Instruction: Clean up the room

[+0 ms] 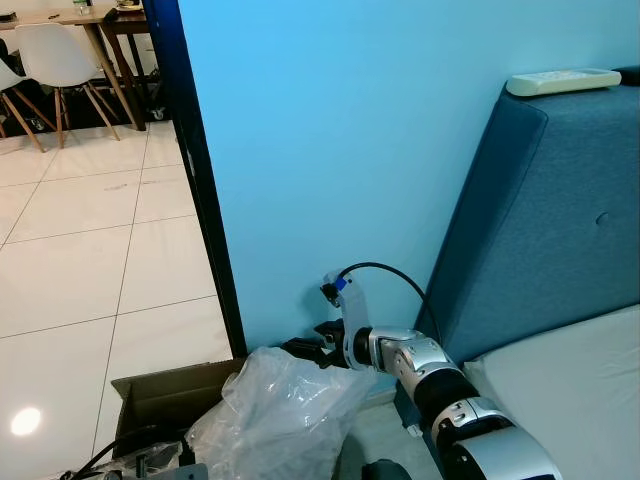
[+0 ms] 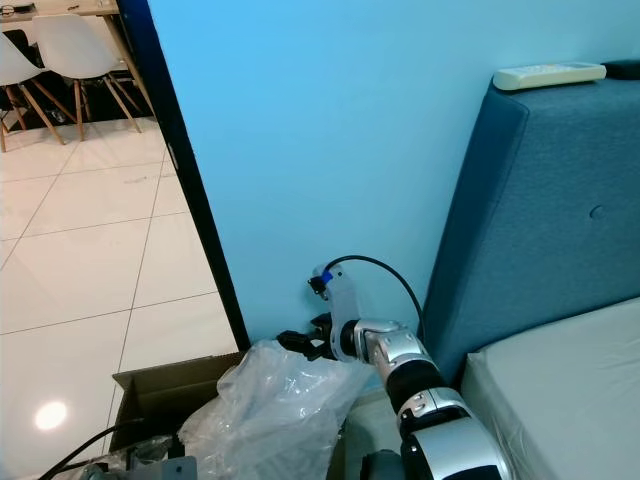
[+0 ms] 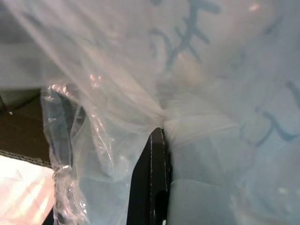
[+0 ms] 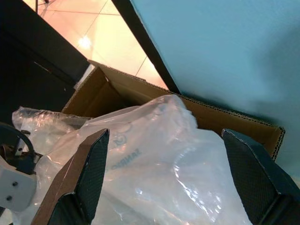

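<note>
A crumpled clear plastic bag [image 1: 275,415] lies over an open cardboard box [image 1: 165,393] on the floor at the foot of the blue wall. My right gripper [image 1: 308,351] reaches down to the bag's top edge beside the wall. In the right wrist view the right gripper [image 4: 165,137] is open, its black fingers [image 4: 89,171] spread wide just above the bag [image 4: 154,178] and the box rim [image 4: 117,84]. My left arm [image 1: 150,463] sits low at the left side of the bag. In the left wrist view a black finger [image 3: 153,173] pinches gathered plastic [image 3: 117,93].
A dark door frame [image 1: 200,170] edges the blue wall, with white tiled floor [image 1: 80,250] beyond it on the left. White chairs [image 1: 55,60] and a wooden table stand far back. A blue headboard [image 1: 540,220] with a white remote [image 1: 563,81] on top and a mattress [image 1: 580,390] lie on the right.
</note>
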You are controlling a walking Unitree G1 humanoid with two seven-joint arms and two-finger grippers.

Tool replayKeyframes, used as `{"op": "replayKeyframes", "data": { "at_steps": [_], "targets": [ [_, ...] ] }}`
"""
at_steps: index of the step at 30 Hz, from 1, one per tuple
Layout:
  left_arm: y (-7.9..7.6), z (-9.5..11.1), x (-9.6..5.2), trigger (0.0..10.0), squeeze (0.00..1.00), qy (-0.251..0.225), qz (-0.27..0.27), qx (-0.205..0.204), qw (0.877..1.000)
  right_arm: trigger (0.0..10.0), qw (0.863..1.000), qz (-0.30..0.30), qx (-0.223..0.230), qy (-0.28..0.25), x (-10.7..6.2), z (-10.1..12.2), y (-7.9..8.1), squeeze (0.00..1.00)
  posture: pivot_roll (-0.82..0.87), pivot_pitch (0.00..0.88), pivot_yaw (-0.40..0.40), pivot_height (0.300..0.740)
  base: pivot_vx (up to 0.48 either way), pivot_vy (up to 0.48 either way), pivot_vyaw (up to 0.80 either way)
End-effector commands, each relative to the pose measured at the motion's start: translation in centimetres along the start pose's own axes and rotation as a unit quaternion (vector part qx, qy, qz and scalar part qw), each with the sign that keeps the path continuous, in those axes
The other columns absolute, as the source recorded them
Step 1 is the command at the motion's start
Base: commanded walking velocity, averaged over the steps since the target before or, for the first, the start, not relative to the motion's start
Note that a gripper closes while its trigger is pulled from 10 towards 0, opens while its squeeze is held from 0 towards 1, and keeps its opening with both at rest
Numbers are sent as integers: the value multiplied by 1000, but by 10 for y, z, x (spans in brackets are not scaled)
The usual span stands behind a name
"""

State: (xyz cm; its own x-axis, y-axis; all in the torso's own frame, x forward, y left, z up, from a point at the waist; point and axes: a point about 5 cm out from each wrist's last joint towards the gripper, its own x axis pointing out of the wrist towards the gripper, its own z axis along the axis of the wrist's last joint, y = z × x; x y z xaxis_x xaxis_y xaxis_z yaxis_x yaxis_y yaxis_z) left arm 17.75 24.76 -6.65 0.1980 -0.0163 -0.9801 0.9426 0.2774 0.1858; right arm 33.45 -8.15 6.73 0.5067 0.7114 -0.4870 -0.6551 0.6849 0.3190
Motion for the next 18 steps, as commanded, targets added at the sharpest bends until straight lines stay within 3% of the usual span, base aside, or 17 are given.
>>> {"op": "replayKeyframes", "data": {
  "at_steps": [1,3,4,5,6,8,9,10,11,14,15,18],
  "targets": [
    [-9,-4,5,0,0,28,-5,-29,999,10000,1000,-6,-1,1,-3,-1,-2,0,-31,27,-39,615,0,0,0],
    [-3,11,8,588,0,4,24,-140,990,10000,1000,-7,2,-5,-5,0,-2,0,-39,32,-32,615,0,0,0],
    [-3,11,8,588,0,4,24,-140,990,10000,1000,-7,2,-5,-5,0,-2,0,-39,32,-32,615,0,0,0],
    [1,18,8,2314,0,-7,41,-175,984,10000,1000,-9,3,-7,-5,0,-2,0,-41,33,-30,615,0,0,0],
    [1,18,8,2314,0,-7,41,-175,984,10000,1000,-9,3,-7,-5,0,-2,0,-41,33,-30,615,0,0,0],
    [13,35,7,10000,0,-46,83,-259,961,10000,1000,-13,8,-10,-6,-2,-2,0,-50,41,-27,615,0,0,0],
    [13,35,7,10000,0,-46,83,-259,961,10000,1000,-13,8,-10,-6,-2,-2,0,-50,41,-27,615,0,0,0],
    [18,41,7,10000,0,-59,94,-285,952,10000,1000,-14,10,-11,-6,-2,-2,0,-50,41,-27,615,0,0,0],
    [35,56,2,10000,0,-100,139,-321,931,10000,1000,-14,14,-12,-6,-5,-1,0,-53,45,-27,615,0,0,0],
    [42,60,-1,10000,67,-111,157,-328,925,10000,1000,-14,15,-12,-5,-5,0,0,-54,46,-26,615,0,0,0],
    [48,62,-3,10000,1000,-115,176,-330,920,10000,1000,-13,17,-14,-5,-6,1,0,-55,47,-25,615,0,0,0],
    [52,59,-5,10000,1000,-108,194,-330,918,10000,1000,-14,19,-15,-5,-6,1,0,-57,48,-22,615,0,0,0]
  ]
}}
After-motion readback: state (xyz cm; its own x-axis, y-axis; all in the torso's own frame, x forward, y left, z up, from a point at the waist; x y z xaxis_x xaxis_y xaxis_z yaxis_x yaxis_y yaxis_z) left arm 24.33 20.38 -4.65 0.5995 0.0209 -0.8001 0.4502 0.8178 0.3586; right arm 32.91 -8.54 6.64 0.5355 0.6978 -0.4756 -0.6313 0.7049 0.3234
